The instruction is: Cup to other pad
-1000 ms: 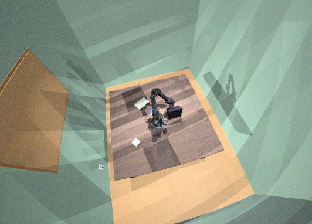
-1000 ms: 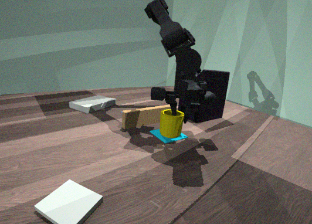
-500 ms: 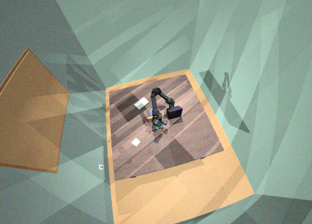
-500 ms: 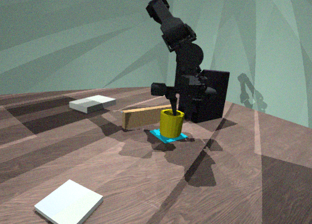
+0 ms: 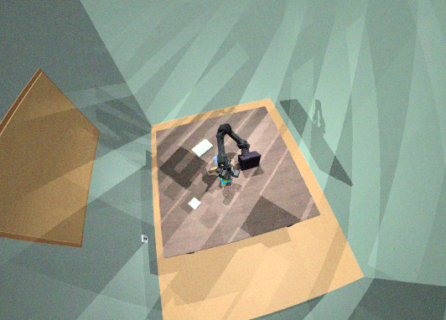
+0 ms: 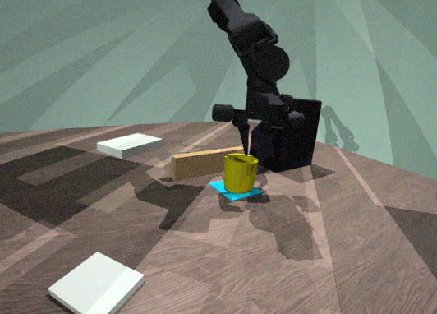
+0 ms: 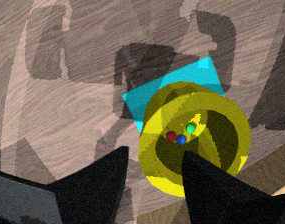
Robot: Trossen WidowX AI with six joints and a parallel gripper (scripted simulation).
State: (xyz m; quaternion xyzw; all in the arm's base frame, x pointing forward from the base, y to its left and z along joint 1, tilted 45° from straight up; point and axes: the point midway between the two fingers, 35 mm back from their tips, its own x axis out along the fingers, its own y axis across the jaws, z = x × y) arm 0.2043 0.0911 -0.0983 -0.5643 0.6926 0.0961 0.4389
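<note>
From the top view little can be read: the arm (image 5: 228,146) bends over the middle of the desk (image 5: 268,182), with a speck of cyan and yellow under the pincer (image 5: 225,177), and two white slabs, one (image 5: 202,147) beyond the arm and one (image 5: 194,203) nearer; the cup itself is too small to make out here. The exterior view is the one that shows the yellow cup (image 6: 240,173) standing upright on the cyan pad (image 6: 236,189), with a wooden block (image 6: 203,162) just behind it and the pincer (image 6: 246,149) poised at the cup's far rim, one dark finger (image 6: 244,138) pointing down to it; whether it touches the rim cannot be told from this side. The wrist view gives what the others hide: three marbles (image 7: 181,133) (red, blue and green) lie loose on the cup's floor, and the two fingers stand apart, one either side of the near wall (image 7: 161,172), clamped on nothing. The cup looks a stiff, thick-walled, smooth vessel, probably light, so it may slip or tip easily; I would take it by the wall at the rim, one finger inside and one outside, and keep it level, since the marbles will roll at any tilt.
</note>
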